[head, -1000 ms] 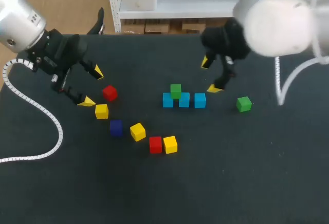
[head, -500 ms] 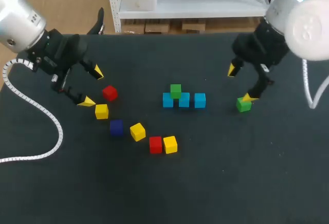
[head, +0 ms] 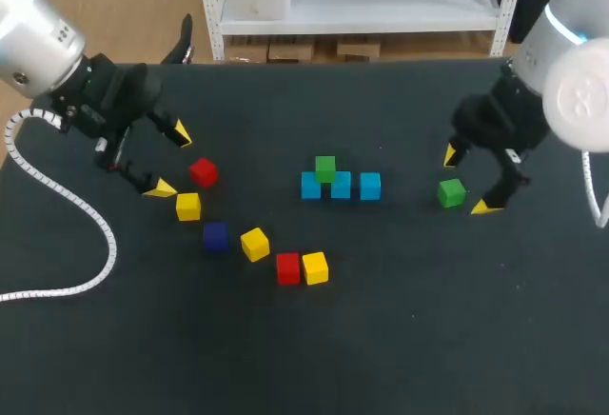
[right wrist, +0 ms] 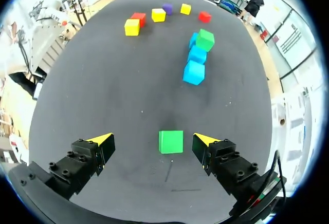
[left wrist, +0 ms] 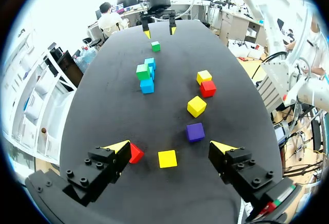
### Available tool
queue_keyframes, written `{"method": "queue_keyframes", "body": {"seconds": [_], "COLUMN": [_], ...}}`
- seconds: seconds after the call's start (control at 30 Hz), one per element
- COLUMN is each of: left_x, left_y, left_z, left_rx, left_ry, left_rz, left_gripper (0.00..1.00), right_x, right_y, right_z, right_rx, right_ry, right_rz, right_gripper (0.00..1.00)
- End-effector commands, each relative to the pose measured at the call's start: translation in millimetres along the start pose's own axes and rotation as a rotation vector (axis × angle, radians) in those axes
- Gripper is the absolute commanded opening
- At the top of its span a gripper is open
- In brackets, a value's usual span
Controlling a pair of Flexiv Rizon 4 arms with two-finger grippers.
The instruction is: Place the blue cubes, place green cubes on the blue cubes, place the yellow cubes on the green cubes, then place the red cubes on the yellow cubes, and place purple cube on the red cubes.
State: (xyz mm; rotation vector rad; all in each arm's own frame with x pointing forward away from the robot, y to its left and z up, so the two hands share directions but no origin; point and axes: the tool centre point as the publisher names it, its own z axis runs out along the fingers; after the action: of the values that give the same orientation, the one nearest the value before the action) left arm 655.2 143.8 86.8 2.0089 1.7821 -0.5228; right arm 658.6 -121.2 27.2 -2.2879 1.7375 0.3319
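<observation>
Three blue cubes (head: 341, 186) lie in a row mid-table, one green cube (head: 325, 168) stacked on them. My right gripper (head: 468, 182) stands open over a loose green cube (head: 451, 191); in the right wrist view that green cube (right wrist: 171, 142) lies between the spread tips of the right gripper (right wrist: 153, 138), untouched. My left gripper (head: 170, 160) hangs open at the left beside a red cube (head: 203, 171). A yellow cube (left wrist: 167, 159) lies under the left gripper (left wrist: 170, 146). A purple cube (head: 215, 236) is nearby.
A loose line of cubes runs from the left toward the middle: yellow (head: 188, 207), yellow (head: 254, 244), red (head: 288, 267), yellow (head: 315, 267). A white cable (head: 90, 225) loops over the table's left side. Dark tabletop (head: 400, 320) stretches across the front.
My right arm has swung to the right, from beside the blue row to over the loose green cube. The left arm and all cubes have stayed put.
</observation>
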Motion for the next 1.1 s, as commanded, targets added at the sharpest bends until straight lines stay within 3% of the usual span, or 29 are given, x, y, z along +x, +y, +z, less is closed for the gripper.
{"method": "queue_keyframes", "body": {"seconds": [0.03,0.33,0.7,0.77,0.8,0.83,0.9,0.97,1.0,1.1], "left_x": [1.4,1.4,1.4,1.4,1.4,1.4,1.4,1.4,1.4,1.4], "left_y": [-0.8,-0.8,-0.8,-0.8,-0.8,-0.8,-0.8,-0.8,-0.8,-0.8], "left_z": [0,0,0,0,0,0,0,0,0,0], "left_rx": [-0.002,-0.002,-0.002,-0.002,-0.002,-0.002,-0.002,-0.002,-0.002,-0.002], "left_ry": [-0.003,-0.003,-0.003,-0.003,-0.003,-0.003,-0.003,-0.003,-0.003,-0.003], "left_rz": [0.004,0.004,0.004,0.004,0.004,0.004,0.004,0.004,0.004,0.004], "left_gripper": [1.00,1.00,1.00,1.00,1.00,1.00,1.00,1.00,1.00,1.00], "right_x": [7,13,17,17,17,17,17,17,18,18], "right_y": [-12,-27,-29,-29,-29,-30,-30,-30,-30,-28], "right_z": [9,17,31,32,32,33,33,33,33,32], "right_rx": [-0.029,-0.031,-0.068,-0.070,-0.071,-0.073,-0.075,-0.076,-0.076,-0.076], "right_ry": [-0.010,-0.001,0.007,0.008,0.010,0.014,0.019,0.028,0.029,0.031], "right_rz": [-0.009,-0.027,-0.038,-0.036,-0.036,-0.034,-0.033,-0.030,-0.029,-0.025], "right_gripper": [1.00,1.00,1.00,0.86,0.62,0.46,0.35,0.08,0.00,0.00]}}
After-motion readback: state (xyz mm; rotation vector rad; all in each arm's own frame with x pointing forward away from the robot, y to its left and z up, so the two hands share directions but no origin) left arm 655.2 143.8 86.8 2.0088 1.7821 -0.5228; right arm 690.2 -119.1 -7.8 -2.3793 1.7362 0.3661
